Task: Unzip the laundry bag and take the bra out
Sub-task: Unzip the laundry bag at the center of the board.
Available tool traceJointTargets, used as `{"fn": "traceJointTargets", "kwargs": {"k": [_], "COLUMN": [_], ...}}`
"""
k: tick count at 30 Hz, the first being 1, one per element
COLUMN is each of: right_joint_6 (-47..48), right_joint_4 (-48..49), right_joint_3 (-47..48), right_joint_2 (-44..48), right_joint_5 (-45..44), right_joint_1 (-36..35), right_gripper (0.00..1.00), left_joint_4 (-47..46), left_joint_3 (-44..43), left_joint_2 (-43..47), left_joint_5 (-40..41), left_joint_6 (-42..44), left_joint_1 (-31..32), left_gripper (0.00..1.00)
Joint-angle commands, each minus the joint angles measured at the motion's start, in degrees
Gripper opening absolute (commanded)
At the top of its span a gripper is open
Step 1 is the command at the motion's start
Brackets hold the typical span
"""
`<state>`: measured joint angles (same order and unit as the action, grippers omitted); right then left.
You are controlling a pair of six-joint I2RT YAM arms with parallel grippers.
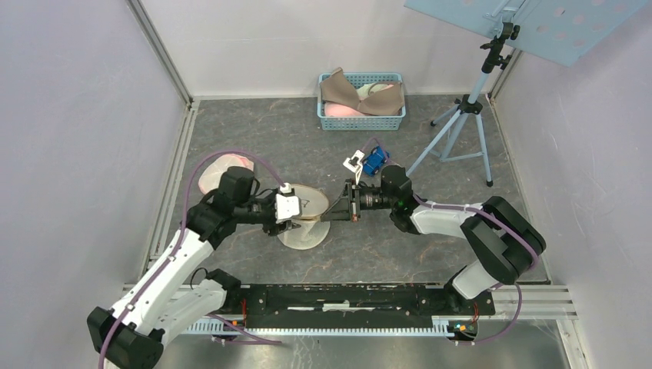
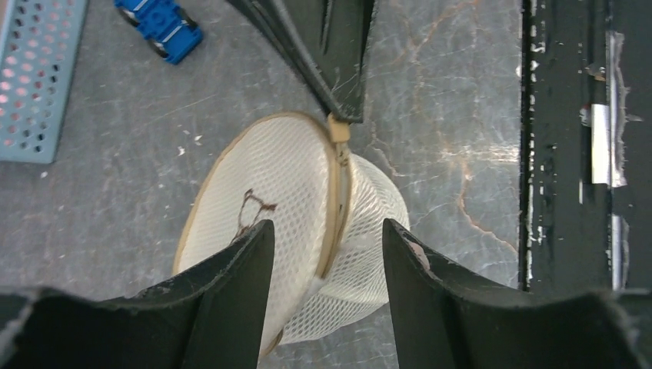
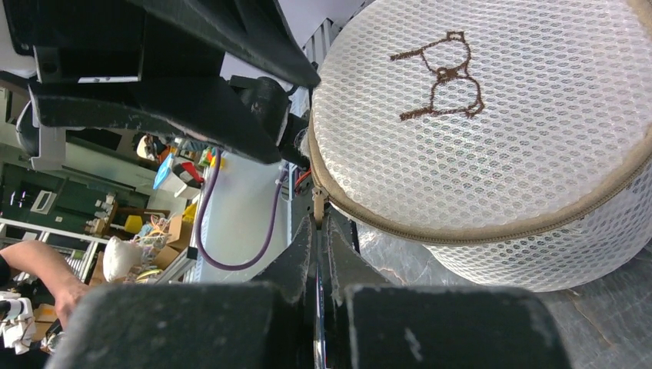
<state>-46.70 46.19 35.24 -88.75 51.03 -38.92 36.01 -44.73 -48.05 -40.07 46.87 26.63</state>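
Top view: the round white mesh laundry bag with tan zip trim [image 1: 306, 234] sits mid-table between the arms, with open floor around it. 
Left wrist view: the left gripper [image 2: 327, 257] straddles the bag with its jaws apart, holding nothing. 
Right wrist view: the right gripper [image 3: 318, 231] is pinched shut on the tan zipper pull [image 3: 317, 201] at the bag's rim. The zip curves away around that rim.

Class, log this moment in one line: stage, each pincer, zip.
stage: unzip | left pincer: open over laundry bag | right pincer: shut on zipper pull | zip: closed where visible
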Motion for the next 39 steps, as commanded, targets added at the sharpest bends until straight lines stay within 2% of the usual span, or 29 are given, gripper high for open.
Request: {"fn": "traceJointTargets", "kwargs": {"k": [1, 4, 8, 14, 16, 21, 26, 29, 31, 33, 35, 37, 39], "right_joint_6": [-0.5, 0.4, 1.5, 2.9, 3.0, 3.2, 3.1, 3.0, 2.8, 2.7, 2.6, 2.4, 2.3], "right_joint_4": [3.3, 2.2, 0.7, -1.2, -1.4, -1.6, -1.5, -1.5, -1.0, -0.7, -0.5, 0.0, 0.2], "right_joint_3": [2.5, 2.7, 3.4, 3.5, 3.4, 2.4, 1.4, 0.7, 0.1, -0.5, -0.7, -0.7, -0.4], "right_joint_2": [-0.7, -0.7, -0.7, 0.2, 0.7, 2.8, 4.7, 5.2, 5.1, 5.0, 4.5, 4.1, 3.6], "right_joint_5": [0.0, -0.2, -0.2, -0.3, -0.2, -0.4, 0.0, 0.0, 0.0, -0.2, -0.4, -0.5, -0.6], "right_joint_1": [-0.7, -0.8, -0.7, 0.5, 1.5, 4.7, 7.0, 7.0, 6.6, 5.9, 5.1, 4.1, 3.2], "right_gripper": [0.0, 0.0, 0.0, 0.0, 0.0, 0.0, 0.0, 0.0, 0.0, 0.0, 0.0, 0.0, 0.0], "left_joint_4": [1.2, 1.3, 1.3, 2.7, 2.7, -2.9, -9.7, -10.6, -9.9, -6.8, -4.3, -3.3, -2.8], "left_joint_3": [-2.5, -3.6, -2.7, -0.3, 0.6, 4.2, 6.1, 5.1, 3.5, 1.4, -0.4, -1.4, -2.2], "left_joint_2": [-2.8, -5.2, -6.2, -4.8, -4.4, -3.4, -4.3, -5.5, -5.5, -5.0, -4.6, -4.5, -4.9], "left_joint_5": [1.8, 3.1, 4.5, 8.8, 10.3, 15.4, 17.0, 16.0, 14.9, 12.2, 9.8, 9.0, 8.3], "left_joint_6": [-3.6, -3.2, -1.5, 2.1, 3.1, 4.0, 4.5, 4.7, 3.0, 1.6, 0.0, -2.5, -4.9], "left_joint_1": [3.0, 4.2, 5.2, 5.2, 5.2, 4.8, 4.7, 4.7, 4.8, 4.7, 5.0, 5.5, 5.9], "left_gripper": [0.59, 0.53, 0.4, 0.09, 0.02, 0.02, 0.02, 0.02, 0.14, 0.3, 0.4, 0.48, 0.51]}}
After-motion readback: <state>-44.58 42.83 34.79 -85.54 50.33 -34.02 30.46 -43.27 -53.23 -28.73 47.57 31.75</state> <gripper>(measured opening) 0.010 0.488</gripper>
